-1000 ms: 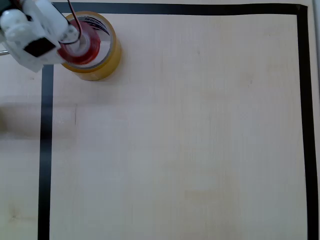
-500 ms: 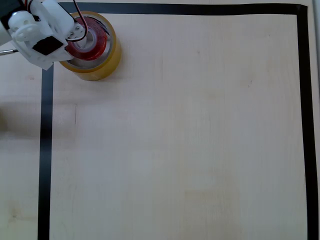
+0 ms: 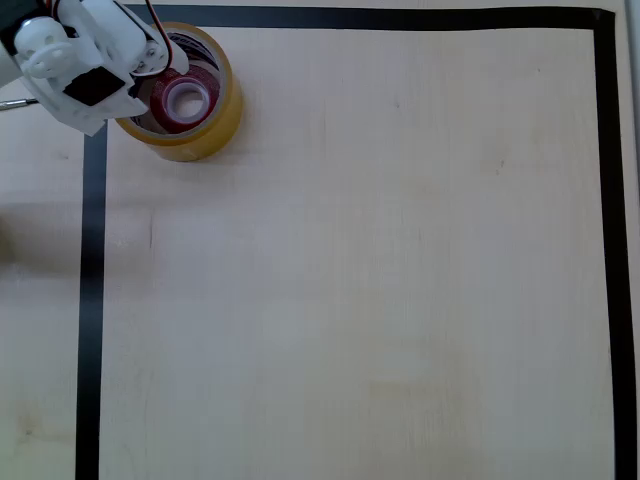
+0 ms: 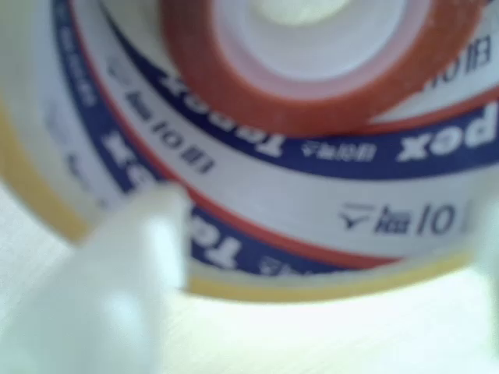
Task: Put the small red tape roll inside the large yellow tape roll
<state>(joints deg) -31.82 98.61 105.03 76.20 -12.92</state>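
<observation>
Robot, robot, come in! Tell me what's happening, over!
Gripper open, empty. Small red tape roll sits inside large yellow tape roll. Nothing blocking.

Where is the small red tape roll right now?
In the overhead view, the small red tape roll lies inside the large yellow tape roll, near the top-left corner.

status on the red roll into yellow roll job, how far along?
Done: the small red tape roll sits inside the large yellow tape roll; the wrist view shows it within the printed core. In hand: nothing; the tool is open over the yellow roll's rim, one finger outside it. Left: retract the arm.
</observation>
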